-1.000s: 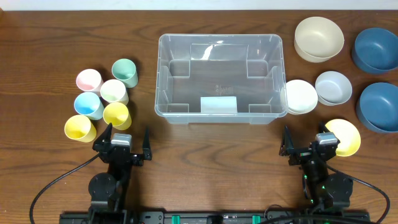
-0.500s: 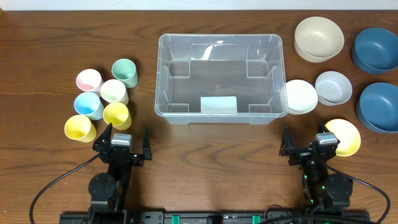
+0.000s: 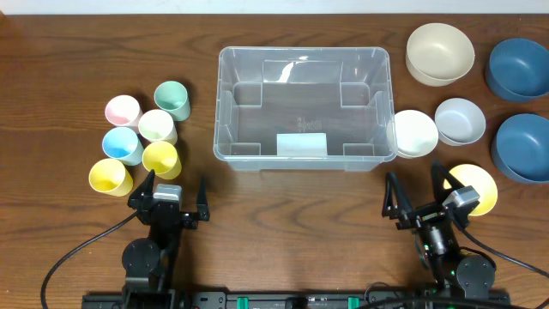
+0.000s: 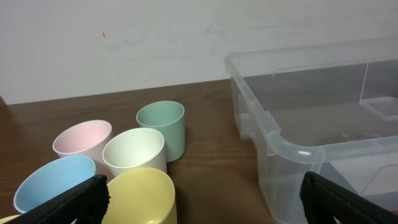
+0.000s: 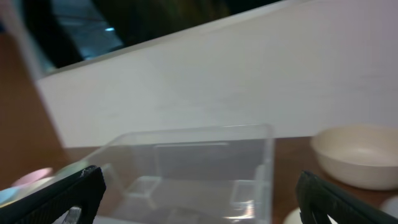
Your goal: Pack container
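The clear plastic container (image 3: 300, 103) stands empty at the table's centre, with a pale label (image 3: 301, 144) on its floor. My left gripper (image 3: 177, 182) is open and empty near the front edge, just in front of a yellow cup (image 3: 161, 158). In the left wrist view the open jaws (image 4: 202, 208) frame that yellow cup (image 4: 140, 196) and the container's corner (image 4: 292, 146). My right gripper (image 3: 413, 182) is open and empty, turned slightly left, beside a yellow bowl (image 3: 474, 187). The right wrist view is blurred; its jaws (image 5: 202, 202) face the container (image 5: 186, 162).
Several cups stand left of the container: pink (image 3: 123, 110), green (image 3: 173, 99), white (image 3: 158, 125), blue (image 3: 123, 144) and a second yellow (image 3: 111, 177). On the right are a beige bowl (image 3: 439, 53), two dark blue bowls (image 3: 518, 69) (image 3: 523, 148), a grey bowl (image 3: 460, 120) and a white bowl (image 3: 414, 133).
My right gripper has swung a little to the left and tilted. The left arm, the container, the cups and the bowls have not moved.
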